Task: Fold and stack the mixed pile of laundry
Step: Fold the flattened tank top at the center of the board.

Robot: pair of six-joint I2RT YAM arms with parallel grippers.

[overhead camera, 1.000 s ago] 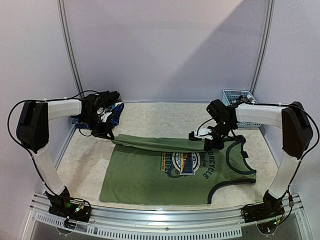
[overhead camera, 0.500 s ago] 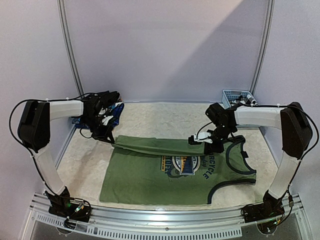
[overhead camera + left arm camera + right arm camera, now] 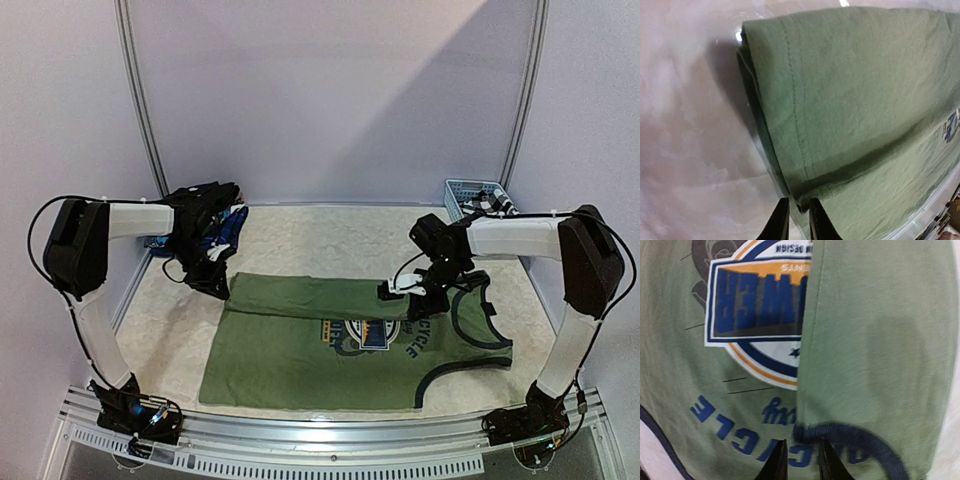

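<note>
The olive-green T-shirt (image 3: 300, 355) lies flat on the table with its far edge folded toward me as a long flap (image 3: 310, 295). That flap half covers the round blue-yellow logo (image 3: 372, 335). My left gripper (image 3: 216, 283) sits low at the flap's left corner. In the left wrist view the jaws (image 3: 799, 215) stand slightly apart, with the hem corner (image 3: 801, 207) at their tips. My right gripper (image 3: 405, 297) rests at the flap's right end. Its jaws (image 3: 801, 457) are parted a little over the blue lettering, just short of the dark trim (image 3: 860, 437).
More garments are heaped at the far left (image 3: 225, 225), some blue showing. A light-blue lattice basket (image 3: 462, 190) stands at the far right with a black-white check piece (image 3: 490, 203) in it. Pale table surface (image 3: 330, 235) lies beyond the shirt.
Both grippers brought the shirt's far edge toward me and down, so the raised fold now lies flat as a flap. Both pairs of jaws have parted slightly.
</note>
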